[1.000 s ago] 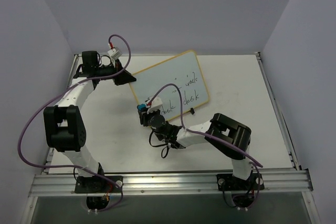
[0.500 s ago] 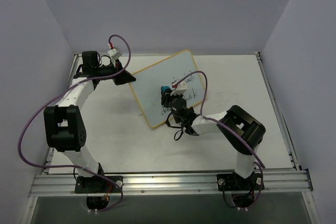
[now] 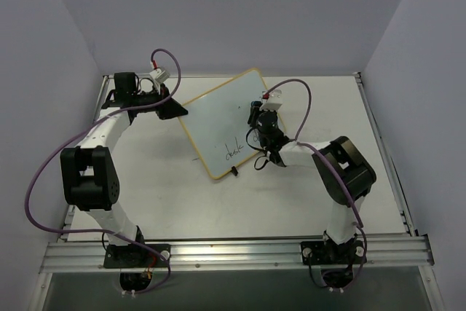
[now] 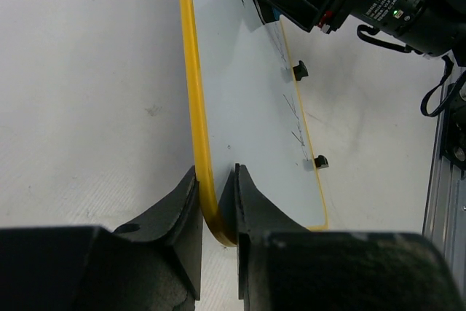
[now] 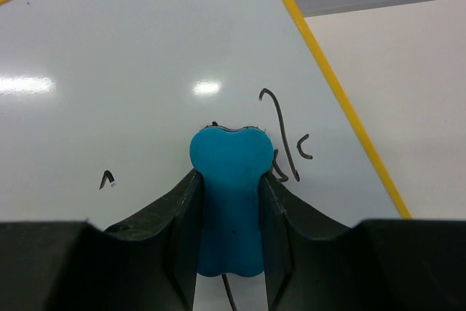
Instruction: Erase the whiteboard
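Handwriting (image 3: 234, 151) reading "desk" lies toward 7 o'clock from the right gripper (image 5: 229, 180), which is clamped on a blue eraser (image 5: 227, 238) pressed near the 2 o'clock end of the whiteboard (image 3: 215, 125) at mid-table (image 3: 328, 180), while the left gripper (image 4: 216, 205) pinches the board's 9 o'clock corner.

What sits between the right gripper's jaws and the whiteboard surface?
The blue eraser, clamped in the right gripper, its tip against the whiteboard; right wrist view shows it.
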`<state>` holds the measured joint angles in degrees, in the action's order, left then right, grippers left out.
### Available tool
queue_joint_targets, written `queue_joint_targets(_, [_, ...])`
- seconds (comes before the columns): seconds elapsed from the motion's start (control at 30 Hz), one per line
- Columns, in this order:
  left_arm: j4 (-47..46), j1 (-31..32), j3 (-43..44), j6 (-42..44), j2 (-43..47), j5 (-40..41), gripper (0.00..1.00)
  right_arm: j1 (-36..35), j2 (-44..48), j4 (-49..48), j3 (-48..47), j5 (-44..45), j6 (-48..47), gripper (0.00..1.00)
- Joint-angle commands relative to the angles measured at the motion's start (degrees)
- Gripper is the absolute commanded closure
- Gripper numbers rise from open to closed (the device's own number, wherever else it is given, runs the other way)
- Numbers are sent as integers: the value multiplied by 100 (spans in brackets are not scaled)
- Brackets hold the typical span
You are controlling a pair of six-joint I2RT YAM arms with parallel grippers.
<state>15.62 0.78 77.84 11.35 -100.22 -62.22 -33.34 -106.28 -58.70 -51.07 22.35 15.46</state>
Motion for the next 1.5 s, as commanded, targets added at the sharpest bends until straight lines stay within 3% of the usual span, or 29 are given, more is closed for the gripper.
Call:
queue_joint_targets(0.0, [-279,160,214,895,302,-529,98,-93,-174,1369,-333,-827,-175,100])
queue_joint_targets(0.4, [-199,195,214,965,302,-485,98,-471,-86,2038,-1362,-1470,45,100])
queue_joint_targets(0.97, [-235,195,222,974,310,-484,98,864,-359,1730,9,-1646,492,100])
queue_joint_targets(1.27, [-243,212,214,983,346,-484,98,673,-7,1318,317,-1778,862,100])
queue_joint_targets(1.47, [-226,230,196,1000,372,-467,98,267,151,1501,-402,-1936,994,100])
